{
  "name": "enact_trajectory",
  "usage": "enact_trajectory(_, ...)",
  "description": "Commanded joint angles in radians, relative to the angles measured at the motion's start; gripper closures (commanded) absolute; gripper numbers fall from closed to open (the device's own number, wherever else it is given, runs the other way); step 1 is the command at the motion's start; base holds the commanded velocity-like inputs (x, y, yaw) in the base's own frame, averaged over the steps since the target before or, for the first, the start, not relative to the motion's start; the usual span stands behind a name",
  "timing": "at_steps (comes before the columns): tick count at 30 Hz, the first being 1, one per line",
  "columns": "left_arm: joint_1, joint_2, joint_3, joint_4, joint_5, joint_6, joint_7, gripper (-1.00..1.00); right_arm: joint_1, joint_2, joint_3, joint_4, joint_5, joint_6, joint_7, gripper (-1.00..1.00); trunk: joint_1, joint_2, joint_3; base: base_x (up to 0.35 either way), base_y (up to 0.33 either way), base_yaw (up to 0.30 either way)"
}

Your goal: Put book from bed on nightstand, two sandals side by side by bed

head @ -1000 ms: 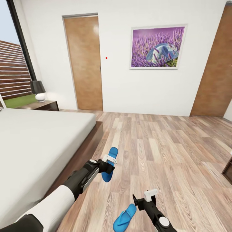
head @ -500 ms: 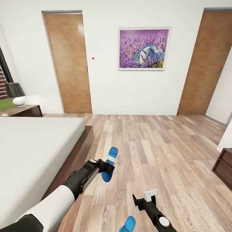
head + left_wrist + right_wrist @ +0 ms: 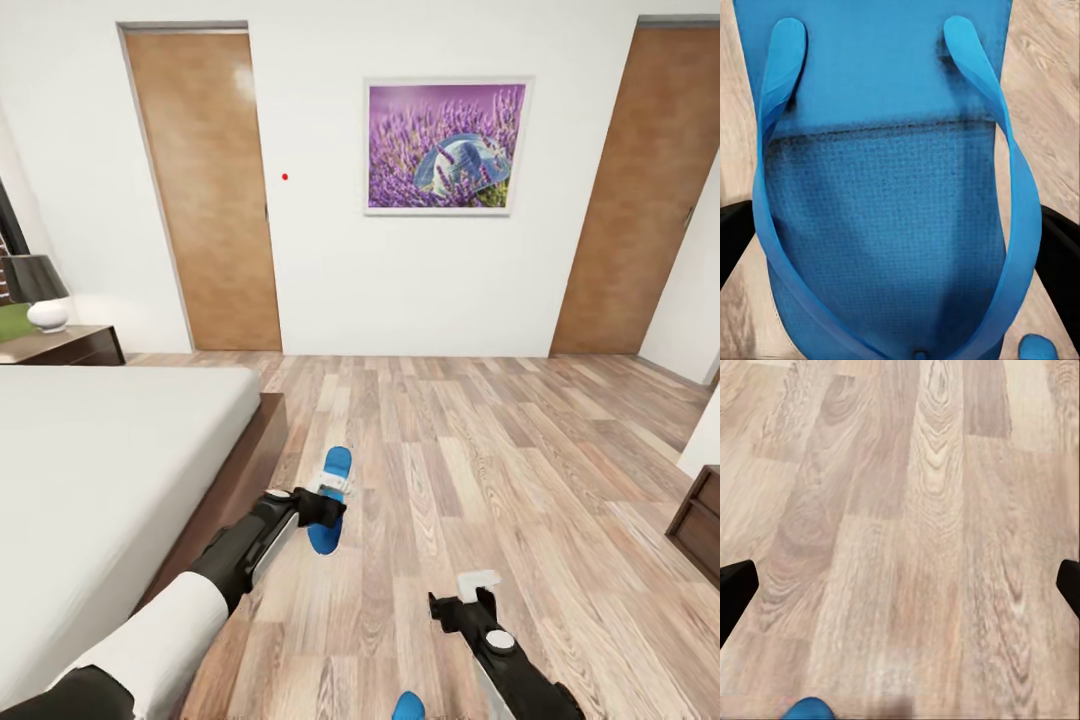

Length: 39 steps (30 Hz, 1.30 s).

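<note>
Two sandals: one sandal (image 3: 329,492) is clamped crosswise in the left gripper (image 3: 322,505) beside the bed (image 3: 110,480); the other sandal (image 3: 407,706) lies on the floor (image 3: 520,470) at the empty, wide-open right gripper's (image 3: 470,600) seven o'clock.

held sandal (image 3: 331,487) moved slightly left, right end effector (image 3: 462,598) raised

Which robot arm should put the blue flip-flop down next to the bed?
Probably the left. Its left gripper is shut on a blue sandal, close beside the bed. The right gripper is open over the wood floor, farther from the bed, with the other sandal near it.
</note>
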Motion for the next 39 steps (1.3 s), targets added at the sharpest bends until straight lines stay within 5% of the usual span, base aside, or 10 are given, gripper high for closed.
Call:
enact_trajectory(1,-0.001,-0.032,0.068,-0.031,0.015,0.005,0.013,1.0,-0.235,-0.001,-0.133,0.162,-0.13,0.255,-0.03,-1.0,0.0,-0.001,-0.005,0.0,0.0,0.0)
enact_trajectory(6,-0.002,-0.053,0.071,-0.111,0.016,0.007,0.015,1.0,-0.362,0.0,-0.164,0.33,-0.213,0.278,-0.034,-1.0,0.002,-0.002,-0.024,0.0,0.0,0.0)
enact_trajectory(14,-0.001,-0.05,0.074,-0.203,0.019,0.011,0.06,1.0,-0.374,0.027,-0.161,0.347,-0.351,0.35,-0.027,-1.0,0.006,-0.004,-0.055,0.0,0.0,0.0)
enact_trajectory(22,0.024,-0.046,0.074,-0.222,0.073,0.008,0.086,1.0,-0.374,0.067,-0.161,0.347,-0.36,0.358,-0.026,-1.0,0.01,-0.006,-0.086,0.0,0.0,0.0)
enact_trajectory(28,0.027,-0.044,0.078,-0.229,0.074,0.009,0.109,1.0,-0.373,0.093,-0.164,0.351,-0.373,0.359,-0.025,-1.0,0.012,-0.007,-0.11,0.0,0.0,0.0)
enact_trajectory(30,0.027,-0.044,0.079,-0.229,0.077,0.009,0.114,1.0,-0.372,0.103,-0.164,0.355,-0.412,0.355,-0.025,-1.0,0.013,-0.008,-0.117,0.0,0.0,0.0)
enact_trajectory(34,0.027,-0.047,0.077,-0.229,0.081,0.009,0.117,1.0,-0.368,0.112,-0.164,0.406,-0.596,0.301,-0.022,-1.0,0.015,-0.008,-0.133,0.0,0.0,0.0)
enact_trajectory(39,0.027,-0.05,0.077,-0.223,0.092,0.007,0.11,1.0,-0.367,0.114,-0.163,0.467,-0.65,0.229,-0.019,-1.0,0.017,-0.01,-0.152,0.0,0.0,0.0)
